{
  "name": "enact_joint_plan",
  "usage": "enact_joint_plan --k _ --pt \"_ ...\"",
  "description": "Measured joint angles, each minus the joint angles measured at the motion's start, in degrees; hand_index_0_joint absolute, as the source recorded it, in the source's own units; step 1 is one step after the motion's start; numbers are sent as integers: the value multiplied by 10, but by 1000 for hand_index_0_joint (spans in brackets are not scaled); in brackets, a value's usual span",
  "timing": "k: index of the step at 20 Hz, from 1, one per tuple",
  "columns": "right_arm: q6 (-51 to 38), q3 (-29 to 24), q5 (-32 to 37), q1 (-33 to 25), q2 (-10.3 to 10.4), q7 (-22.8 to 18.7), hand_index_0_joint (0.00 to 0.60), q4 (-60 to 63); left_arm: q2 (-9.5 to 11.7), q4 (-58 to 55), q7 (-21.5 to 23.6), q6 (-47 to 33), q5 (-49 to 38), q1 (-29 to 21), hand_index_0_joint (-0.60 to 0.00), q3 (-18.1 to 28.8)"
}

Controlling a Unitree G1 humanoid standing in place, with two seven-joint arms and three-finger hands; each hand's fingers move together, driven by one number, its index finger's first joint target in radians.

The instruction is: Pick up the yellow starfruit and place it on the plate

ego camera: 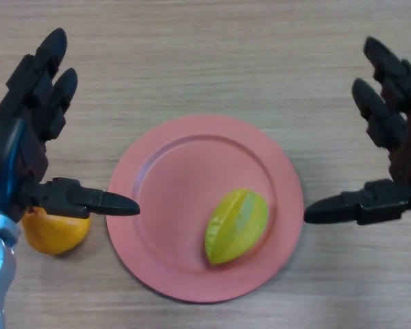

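- Starfruit (pixel 237 226): 1 yellow-green fruit lying on the pink plate (pixel 185 171), in the plate's lower right part, inside the rim. Its long axis runs on a diagonal, from lower left up to upper right, with the narrower tip at the lower left and its ridges following that line.
- Left robot hand (pixel 24 147): at the view's left edge, beside the plate, open, with fingers straight and pointing up the view and the thumb stretched out toward the right, its tip just over the plate's left rim. It holds nothing. The starfruit lies well apart from it, to the right and a little lower.
- Orange fruit (pixel 55 232): 1 round orange piece on the worktop (pixel 205 55), just left of the plate and partly hidden under the left robot hand's thumb.
- Plate: 1, round, sitting on the wooden worktop between the 2 robot hands.
- Right robot hand (pixel 397 157): at the view's right edge, open and holding nothing, fingers straight, thumb pointing left toward the plate's right rim. The starfruit lies to its left, nearer to this thumb than to the other.
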Motion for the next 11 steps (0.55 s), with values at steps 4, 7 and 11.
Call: enact_joint_plan --k 4,7,11 --pt "6 -22 47 3 -11 -7 0 -27 0 9 1 0 22 -2 0 -3" --pt "6 -22 47 5 -14 -5 0 -26 0 0 1 6 19 -2 0 -3" --pt "6 -22 47 16 -14 -5 0 -25 0 -9 0 15 15 -2 0 -3"
